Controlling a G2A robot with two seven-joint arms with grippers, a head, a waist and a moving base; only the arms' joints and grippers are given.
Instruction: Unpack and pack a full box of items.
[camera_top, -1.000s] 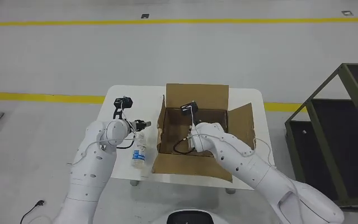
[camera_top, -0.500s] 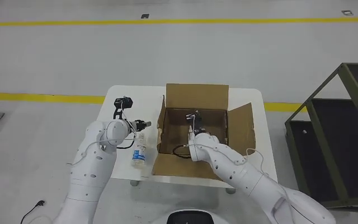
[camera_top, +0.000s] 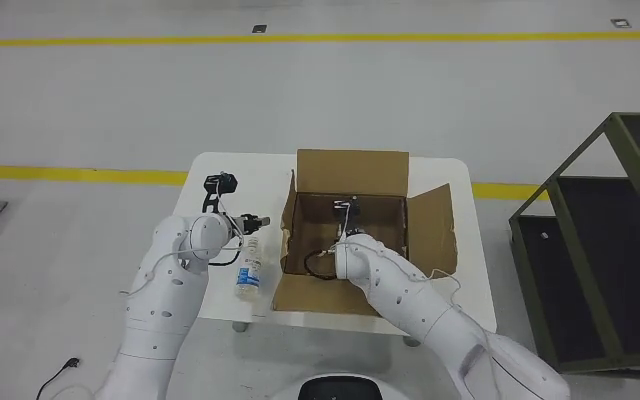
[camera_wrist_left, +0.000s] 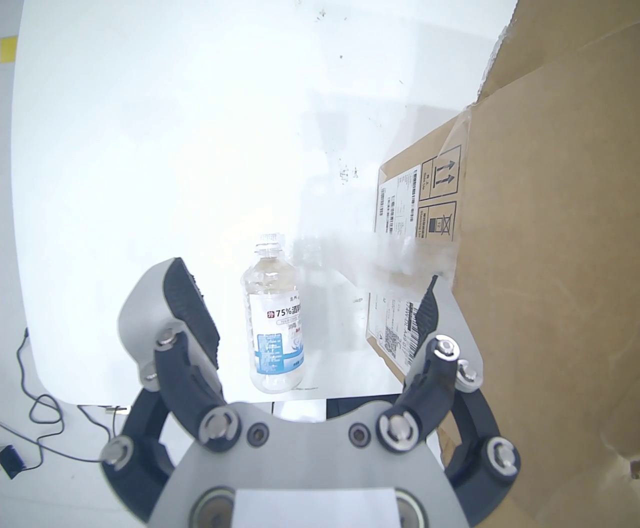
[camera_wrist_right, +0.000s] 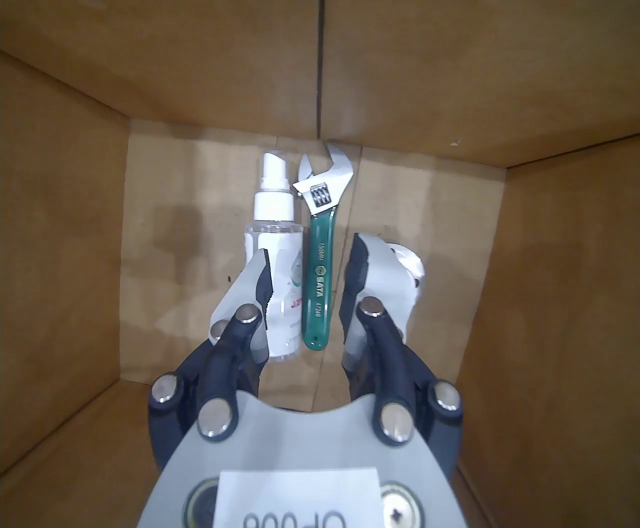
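Lying flat on the floor of the box (camera_top: 352, 168), the green-handled wrench (camera_wrist_right: 320, 270) touches a small spray bottle (camera_wrist_right: 274, 235) alongside it. Both are close to the box wall that the right gripper (camera_wrist_right: 310, 255) faces, heads toward that wall. That gripper is down inside the box, jaws spread and holding nothing. One finger is on each side of the wrench handle, and the finger on the sprayer's side hangs over that bottle's body. Judging by this, step = unpacking, wrench pick next. Risk: closing as they stand, the jaws could catch the sprayer too, or pinch it & skid the wrench, since the two touch. The thin flat handle on cardboard may also slip out of a shallow grip. Outside the box, just beside its left wall, a clear bottle (camera_wrist_left: 274, 325) lies on the table (camera_top: 250, 175), w/ the left gripper (camera_wrist_left: 304, 277) above it, jaws wide, nothing held.
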